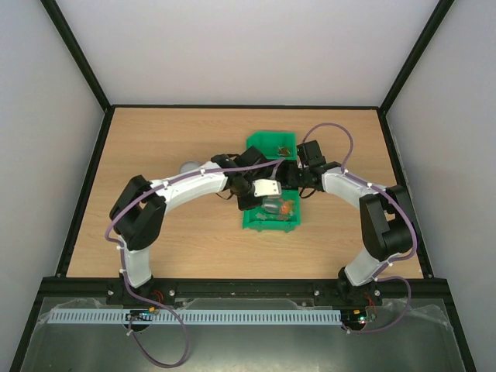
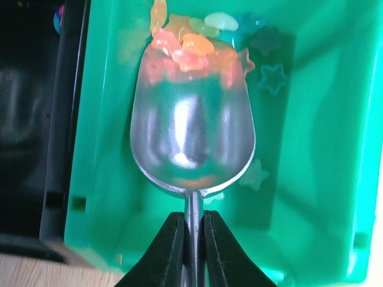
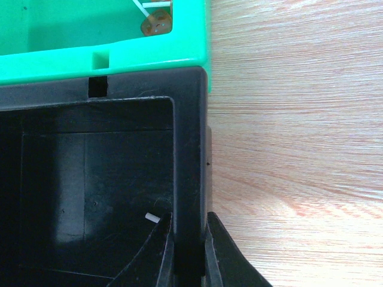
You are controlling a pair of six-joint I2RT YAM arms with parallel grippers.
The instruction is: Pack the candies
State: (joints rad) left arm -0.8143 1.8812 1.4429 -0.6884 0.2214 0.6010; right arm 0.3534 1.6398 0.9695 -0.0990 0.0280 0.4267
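Left claw point(image 2: 192, 219) grips scoop point(image 2: 191, 140) holding candies point(image 2: 187, 46) inside green bin point(image 2: 320, 155).

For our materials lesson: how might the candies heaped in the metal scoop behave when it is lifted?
Loose candies sit at the open lip of the scoop, so tilting would probably spill them. Its shiny metal looks slick, so they likely slide.

Top view looks down; close wrist views share black bin point(image 3: 189, 137).
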